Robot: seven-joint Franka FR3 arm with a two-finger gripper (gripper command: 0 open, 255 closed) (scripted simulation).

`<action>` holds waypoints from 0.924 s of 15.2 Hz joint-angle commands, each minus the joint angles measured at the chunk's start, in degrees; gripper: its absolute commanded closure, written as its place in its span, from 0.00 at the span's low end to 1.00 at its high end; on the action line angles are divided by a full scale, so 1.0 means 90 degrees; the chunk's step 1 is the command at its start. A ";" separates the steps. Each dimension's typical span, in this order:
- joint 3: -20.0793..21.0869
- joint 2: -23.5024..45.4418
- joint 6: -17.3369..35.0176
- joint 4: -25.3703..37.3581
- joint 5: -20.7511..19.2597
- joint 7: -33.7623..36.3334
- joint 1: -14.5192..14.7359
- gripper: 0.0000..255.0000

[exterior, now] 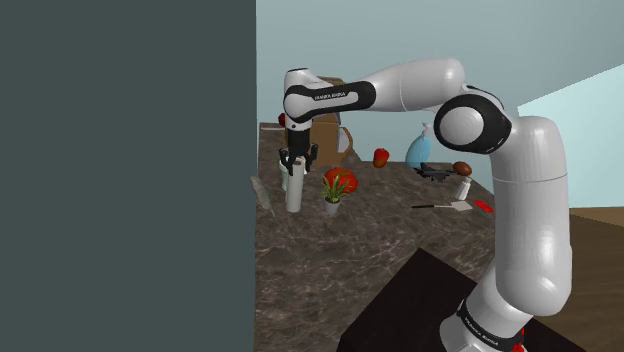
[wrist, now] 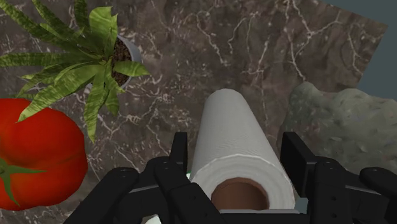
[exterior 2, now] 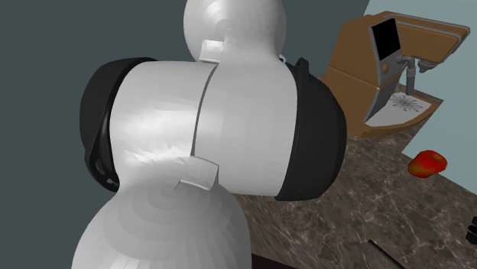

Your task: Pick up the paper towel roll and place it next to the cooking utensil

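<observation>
**Claw astride upright paper towel roll, utensil well apart**

White paper towel roll (exterior: 295, 192) (wrist: 229, 114) with brown cardboard core: upright on the dark brown, white-veined marble-look counter (exterior: 340, 270) (exterior 2: 344, 222) (wrist: 210, 44). All-black two-finger claw (exterior: 297, 165) (wrist: 238, 137) directly above, pointing down, astride the roll's upper end. Pinching the roll or merely bracketing it: cannot tell.

Just beside the roll, at three o'clock in the shoulder view: small plant with striped green leaves in a white pot (exterior: 331, 204) (wrist: 95, 70). In the wrist view, close to that plant, a glossy red tomato (wrist: 35, 159). On the roll's other side, near it, a mottled grey-green lump (wrist: 337, 121).

Slim dark-handled utensil with a pale flat head (exterior: 457, 206): flat on the counter at three o'clock of the roll in the shoulder view, beyond the plant, well apart from the roll.

Round red fruit (exterior: 381, 157) (exterior 2: 426, 163) at two o'clock of the roll, with a pale blue bottle (exterior: 418, 150) farther out along the same line. Brown coffee machine (exterior: 328, 128) (exterior 2: 359, 61) at one o'clock, behind the claw.

Dark grey wall panel (exterior: 120, 170) at nine o'clock of the roll in the shoulder view.

In the second exterior view, white arm (exterior: 520, 200) (exterior 2: 229, 115) with dark joint bands seen close up. Coffee machine at two o'clock of it, red fruit at three o'clock.
</observation>
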 commanded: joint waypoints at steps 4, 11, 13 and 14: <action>-0.0001 0.0000 -0.0001 -0.0001 -0.0001 -0.0001 -0.0001 1.00; 0.0002 -0.0030 -0.0154 0.0122 0.0004 -0.0006 0.0002 1.00; 0.0003 -0.0053 -0.0313 0.0258 0.0008 -0.0013 0.0005 1.00; 0.0004 -0.0060 -0.0395 0.0334 0.0009 -0.0016 0.0006 1.00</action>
